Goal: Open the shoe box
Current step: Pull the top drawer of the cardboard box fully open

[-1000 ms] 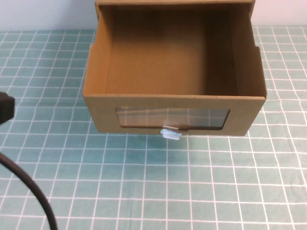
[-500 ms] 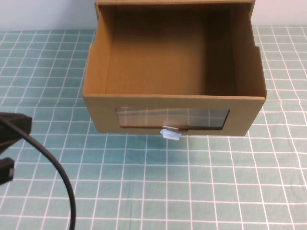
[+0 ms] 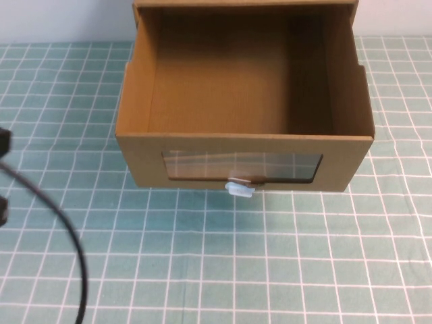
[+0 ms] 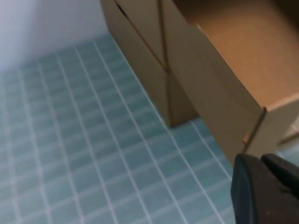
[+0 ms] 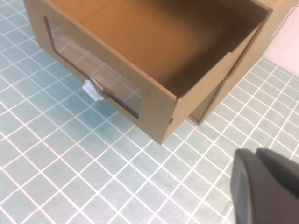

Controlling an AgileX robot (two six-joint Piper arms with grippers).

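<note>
Brown cardboard shoe box drawer (image 3: 138, 162) stood forward of cardboard sleeve (image 4: 138, 32). Top uncovered, cavity open to entry from above. Small white pull tab (image 3: 239, 188) jutted from windowed front wall. Green grid-patterned mat (image 3: 270, 256) gave free room in front and at both sides. Black cable (image 3: 71, 236) looped over mat's left front. Left gripper (image 4: 262, 161) hung beside drawer's left front corner. Right gripper (image 5: 258, 156), closed, hung off right front corner, apart.
</note>
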